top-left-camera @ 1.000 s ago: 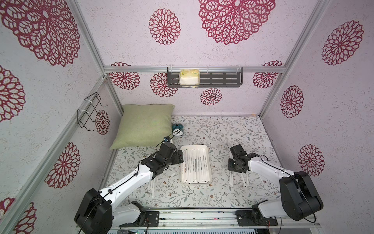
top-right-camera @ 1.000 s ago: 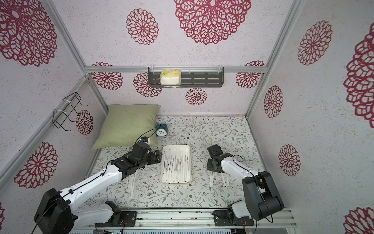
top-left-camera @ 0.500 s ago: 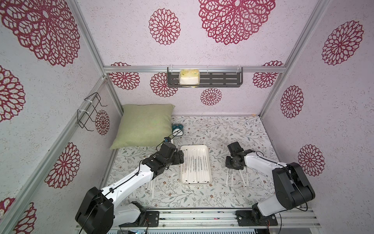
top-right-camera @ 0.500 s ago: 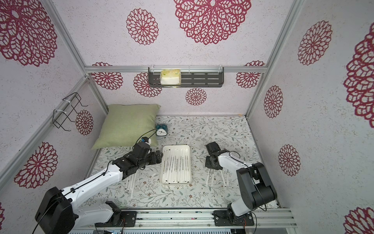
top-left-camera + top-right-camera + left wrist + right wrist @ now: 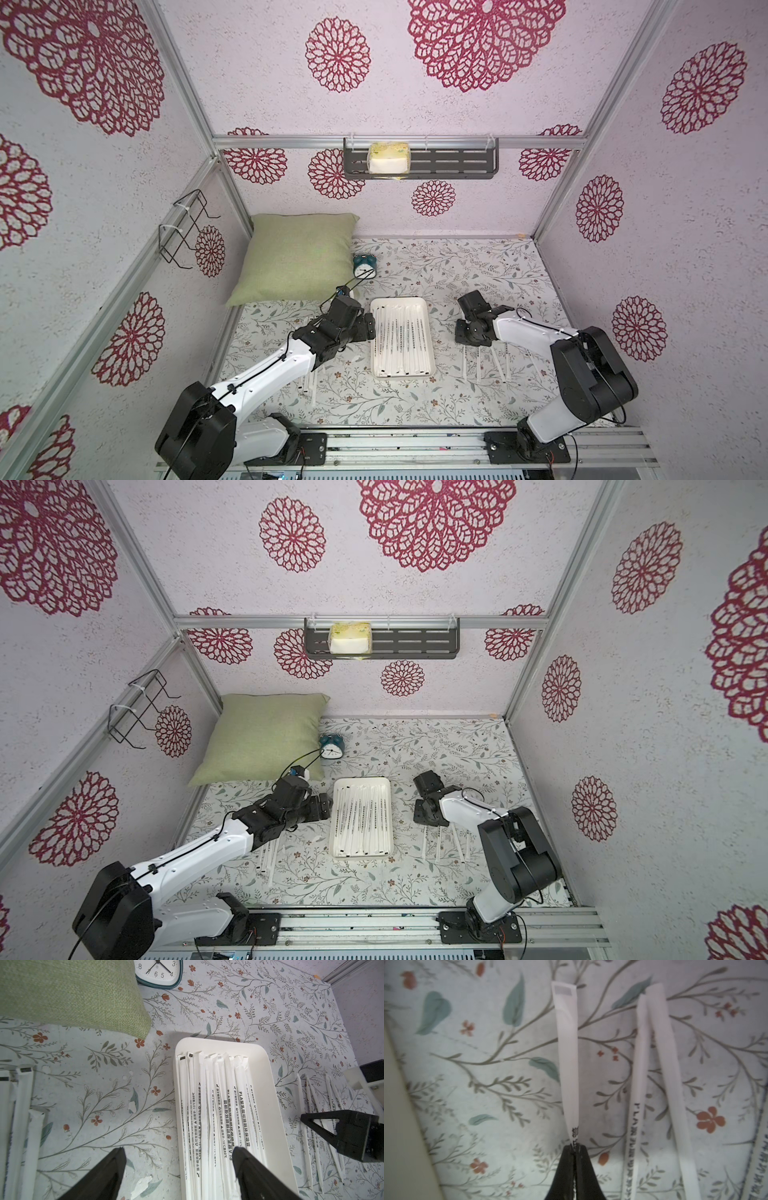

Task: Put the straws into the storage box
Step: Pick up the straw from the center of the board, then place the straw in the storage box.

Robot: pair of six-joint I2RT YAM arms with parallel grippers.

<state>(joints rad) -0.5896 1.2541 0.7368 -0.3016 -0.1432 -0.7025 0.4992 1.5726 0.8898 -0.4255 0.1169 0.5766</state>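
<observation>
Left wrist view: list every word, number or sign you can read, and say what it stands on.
"8", "7", "6", "5", "4", "3": face of the clock, top cut off.
"PLA": wrappers of the straws in the storage box, followed by Chinese characters.
"-10°C": same wrappers, small.
Print on the loose straws: too small to read.

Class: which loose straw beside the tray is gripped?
The straw on the right arm's side closest to the tray, pinched in the shut right gripper; its neighbours lie free.
</observation>
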